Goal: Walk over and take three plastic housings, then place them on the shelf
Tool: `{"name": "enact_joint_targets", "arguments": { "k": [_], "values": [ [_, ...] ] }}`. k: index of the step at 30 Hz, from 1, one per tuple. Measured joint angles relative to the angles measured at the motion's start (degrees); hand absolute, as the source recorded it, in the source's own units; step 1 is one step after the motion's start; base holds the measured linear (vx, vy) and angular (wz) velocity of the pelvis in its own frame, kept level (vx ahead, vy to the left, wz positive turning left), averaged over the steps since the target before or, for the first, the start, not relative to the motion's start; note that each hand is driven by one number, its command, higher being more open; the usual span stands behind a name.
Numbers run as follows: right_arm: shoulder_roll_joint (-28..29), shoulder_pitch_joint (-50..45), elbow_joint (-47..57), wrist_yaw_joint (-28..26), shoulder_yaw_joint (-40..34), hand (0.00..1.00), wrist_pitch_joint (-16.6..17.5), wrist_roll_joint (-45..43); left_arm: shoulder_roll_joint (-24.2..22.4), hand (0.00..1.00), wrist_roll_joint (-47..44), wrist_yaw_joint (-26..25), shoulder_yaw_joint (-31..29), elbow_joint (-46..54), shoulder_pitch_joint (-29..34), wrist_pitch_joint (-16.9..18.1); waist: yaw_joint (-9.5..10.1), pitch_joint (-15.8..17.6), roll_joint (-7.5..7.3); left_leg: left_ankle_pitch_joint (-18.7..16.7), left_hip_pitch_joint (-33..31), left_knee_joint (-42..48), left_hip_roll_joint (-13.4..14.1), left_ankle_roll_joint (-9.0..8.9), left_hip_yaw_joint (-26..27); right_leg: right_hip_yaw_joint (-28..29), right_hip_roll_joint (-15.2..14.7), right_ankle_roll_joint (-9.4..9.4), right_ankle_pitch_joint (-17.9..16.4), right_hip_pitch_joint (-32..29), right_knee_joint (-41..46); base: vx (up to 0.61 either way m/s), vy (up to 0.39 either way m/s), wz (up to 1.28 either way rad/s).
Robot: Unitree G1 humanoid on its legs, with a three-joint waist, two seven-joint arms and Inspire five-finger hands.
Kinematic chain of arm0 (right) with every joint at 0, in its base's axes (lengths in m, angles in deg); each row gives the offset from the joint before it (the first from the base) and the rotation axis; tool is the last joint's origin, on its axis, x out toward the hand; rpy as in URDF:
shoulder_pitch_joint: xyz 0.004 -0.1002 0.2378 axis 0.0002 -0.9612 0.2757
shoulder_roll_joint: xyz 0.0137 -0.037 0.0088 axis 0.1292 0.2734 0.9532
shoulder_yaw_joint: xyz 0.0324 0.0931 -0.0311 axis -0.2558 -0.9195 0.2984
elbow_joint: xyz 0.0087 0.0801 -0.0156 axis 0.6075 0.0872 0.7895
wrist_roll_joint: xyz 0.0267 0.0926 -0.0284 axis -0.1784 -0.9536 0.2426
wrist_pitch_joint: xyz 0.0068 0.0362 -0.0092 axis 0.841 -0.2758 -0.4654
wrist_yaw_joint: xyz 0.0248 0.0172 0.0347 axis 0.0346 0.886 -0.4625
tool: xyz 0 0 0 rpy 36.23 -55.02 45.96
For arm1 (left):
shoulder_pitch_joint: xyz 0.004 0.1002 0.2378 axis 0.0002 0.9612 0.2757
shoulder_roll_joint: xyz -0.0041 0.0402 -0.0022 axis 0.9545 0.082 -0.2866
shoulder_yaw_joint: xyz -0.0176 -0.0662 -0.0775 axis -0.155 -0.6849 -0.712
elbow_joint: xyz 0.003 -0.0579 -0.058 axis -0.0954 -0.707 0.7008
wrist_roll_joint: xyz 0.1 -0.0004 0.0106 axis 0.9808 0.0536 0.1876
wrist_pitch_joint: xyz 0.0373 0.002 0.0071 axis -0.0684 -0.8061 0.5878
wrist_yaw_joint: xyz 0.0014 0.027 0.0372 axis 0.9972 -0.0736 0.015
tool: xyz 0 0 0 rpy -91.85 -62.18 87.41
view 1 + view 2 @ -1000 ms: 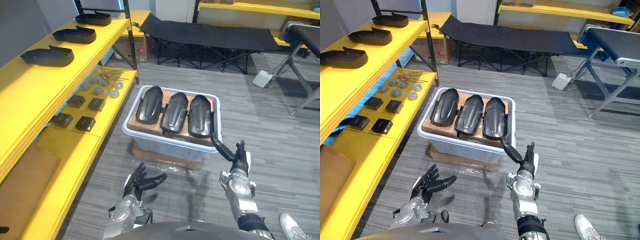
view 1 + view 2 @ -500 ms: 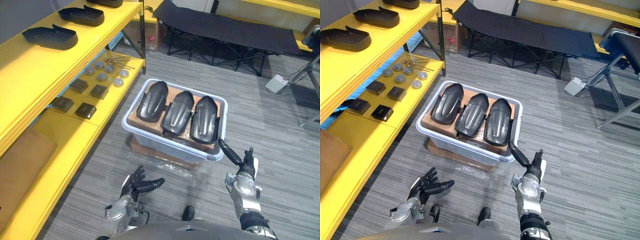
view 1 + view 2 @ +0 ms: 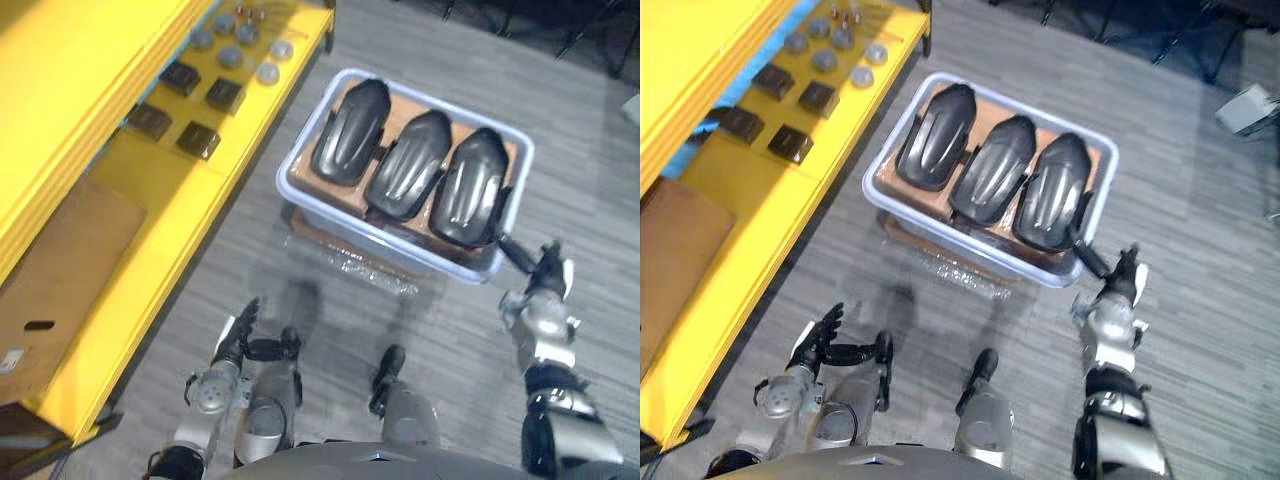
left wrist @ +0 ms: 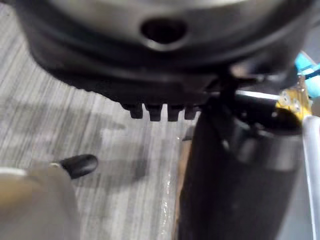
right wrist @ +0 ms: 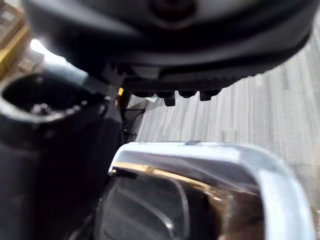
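So far nothing is being carried: the three dark moulded plastic housings (image 3: 408, 165) are lying side by side on brown cardboard (image 3: 398, 103) inside the pale grey plastic tub (image 3: 517, 200), just ahead of the right hand (image 3: 540, 290). That hand is hovering at the tub's nearest corner, released, fingers straight and thumb pointing toward the rim, touching nothing as far as can be seen. Its wrist view is showing the rim and the closest housing just past the fingertips. The left hand (image 3: 240, 335) is hanging low, well apart from the tub, fingers relaxed and empty. The yellow metal shelf (image 3: 150, 220) is running along that hand's outer side. By my reading the approach is about finished, while all three pickups and placements are waiting.
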Motion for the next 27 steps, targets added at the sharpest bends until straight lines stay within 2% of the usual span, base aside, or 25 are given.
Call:
{"name": "enact_joint_targets", "arguments": {
  "k": [6, 12, 14, 18, 23, 27],
  "values": [
    [-7.2, 12.1, -1.7, 3.4, 3.3, 1.00, -0.7, 0.6, -0.1, 1.00, -0.6, -0.3, 4.6, 2.5, -1.3, 2.1, -0.05, 2.7, 1.85, -0.3, -2.5, 2.1, -0.6, 0.82, 0.2, 2.4, -0.5, -0.22, 1.9, -1.7, -0.5, -0.05, 0.047, -0.02],
    [-12.7, 20.4, -7.1, 3.4, 9.2, 1.00, -7.8, 2.7, -1.6, 1.00, -1.1, 0.5, 8.0, 2.2, -2.4, 2.5, -0.16, 4.4, 4.23, 0.1, -5.0, 2.9, -0.6, 1.31, 0.2, 3.6, -0.3, -0.21, 1.9, -4.1, -0.4, -0.04, 0.002, -0.01],
    [-13.9, 22.9, -10.3, 2.6, 9.9, 1.00, -10.1, 2.7, -2.4, 1.00, -1.1, 0.5, 8.5, 1.2, -2.5, 2.7, -0.15, 4.9, 5.24, 0.3, -5.6, 2.9, -0.5, 1.12, 0.1, 3.7, 0.1, -0.22, 1.9, -4.6, -0.4, -0.03, -0.020, -0.02],
    [-15.7, 26.7, -14.7, 2.5, 11.2, 1.00, -12.9, 2.7, -3.2, 1.00, -3.4, -1.0, 10.2, -1.0, -3.4, 3.8, -0.11, 5.5, 6.14, 0.9, -7.3, 2.8, 0.3, 0.37, -0.2, 3.8, 0.9, -0.47, 1.7, -6.1, -0.5, -0.03, -0.035, -0.01],
    [-18.6, 33.0, -18.0, 2.5, 13.2, 1.00, -14.5, 2.8, -4.1, 1.00, -5.6, -2.1, 11.3, -1.6, -5.0, 4.7, -0.01, 6.2, 7.40, 2.2, -9.1, 2.8, 0.9, 0.14, -0.3, 4.4, 1.8, -1.22, 1.1, -7.9, -0.7, -0.03, -0.036, 0.00],
    [-20.7, 36.4, -19.7, 2.5, 14.1, 1.00, -14.9, 2.8, -4.2, 1.00, -7.9, -3.2, 13.0, -1.9, -6.0, 5.1, 0.39, 6.8, 8.43, 3.5, -10.2, 1.7, 1.4, -0.09, -0.2, 4.9, 2.3, -1.09, 1.2, -9.7, -0.8, -0.03, -0.043, -0.04]
  ]
}}
